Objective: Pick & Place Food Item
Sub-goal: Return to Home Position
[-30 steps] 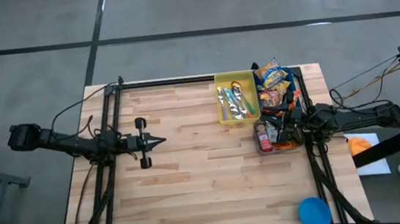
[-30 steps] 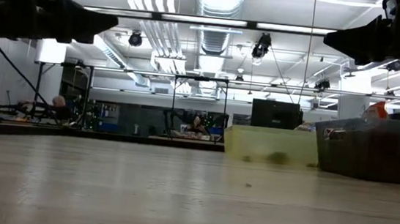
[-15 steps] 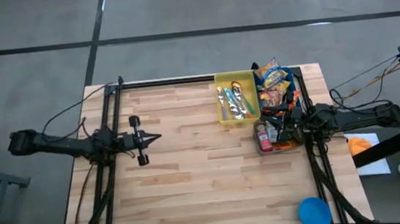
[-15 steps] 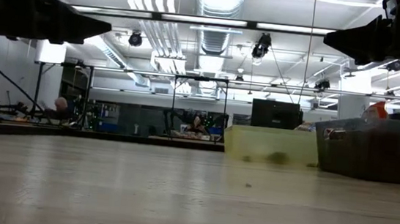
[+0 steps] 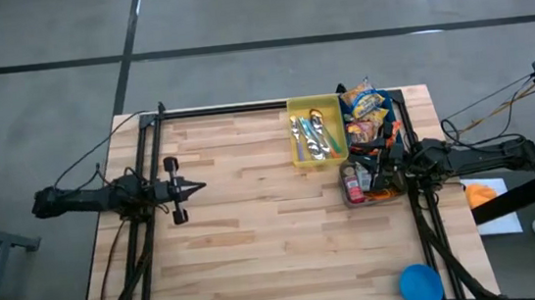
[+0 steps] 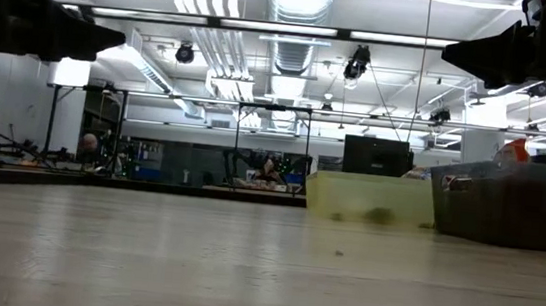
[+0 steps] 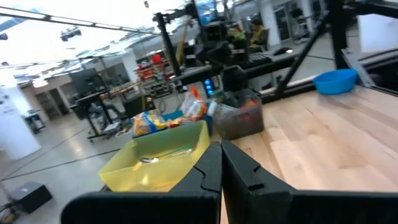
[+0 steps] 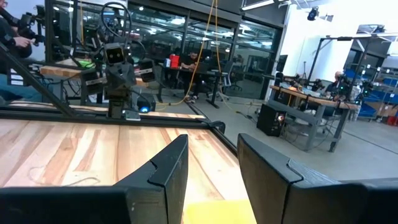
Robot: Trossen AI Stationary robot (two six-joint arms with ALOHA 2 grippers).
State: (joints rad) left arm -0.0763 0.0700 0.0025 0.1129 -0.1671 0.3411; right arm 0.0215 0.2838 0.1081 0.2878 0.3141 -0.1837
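Several spoons (image 5: 311,134) sit in yellow bin (image 5: 320,161), well ahead of left claw (image 5: 198,186), closed and empty; right claw (image 8: 212,146) open over dark bin (image 6: 508,211).

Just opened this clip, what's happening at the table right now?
Nothing is being held. The left gripper, shut and empty, has been drawing back toward the left side of the table. The right gripper waits open by the dark bin of snacks. Spoons lie in the yellow bin.
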